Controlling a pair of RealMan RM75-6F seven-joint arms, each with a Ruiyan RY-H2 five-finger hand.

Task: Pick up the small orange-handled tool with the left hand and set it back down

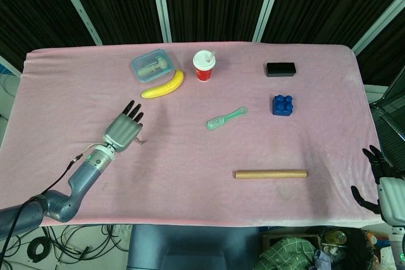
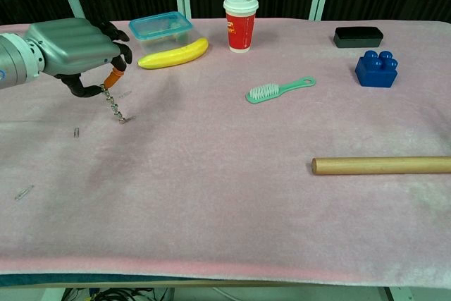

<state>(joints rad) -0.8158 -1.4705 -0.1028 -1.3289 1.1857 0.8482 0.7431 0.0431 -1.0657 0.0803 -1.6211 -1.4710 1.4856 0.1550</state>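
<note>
Your left hand (image 2: pixel 70 47) is pinching the orange-handled tool (image 2: pixel 113 93) between thumb and fingertips at its orange end, while the beaded metal shaft hangs down and slants toward the cloth, its tip at or just above the pink surface; you cannot tell which. The tool sits directly under the hand, on the left part of the table, in front of the banana (image 2: pixel 174 53) and the lidded box (image 2: pixel 161 29). In the head view the hand (image 1: pixel 124 131) hides nearly all of it.

Your right hand (image 1: pixel 378 178) hangs off the table's right front corner, fingers spread, holding nothing.

You have 1 of each larger thing: 1 yellow banana, 1 clear plastic box with a blue rim, 1 red paper cup (image 2: pixel 240 22) with a white lid and straw, 1 mint-green plastic brush (image 2: pixel 279 90) with white bristles, 1 blue studded building block (image 2: pixel 375 68), 1 flat black rectangular case (image 2: pixel 359 36), and 1 smooth wooden dowel (image 2: pixel 382 166) lying crosswise near the front right. At least 2 small metal paper clips (image 2: pixel 24 192) lie scattered on the cloth near the left hand.

The table (image 2: pixel 232 209) wears a fuzzy pink cloth, soft and slightly mottled. The left hand's back is ribbed grey metal, its fingertips black.
</note>
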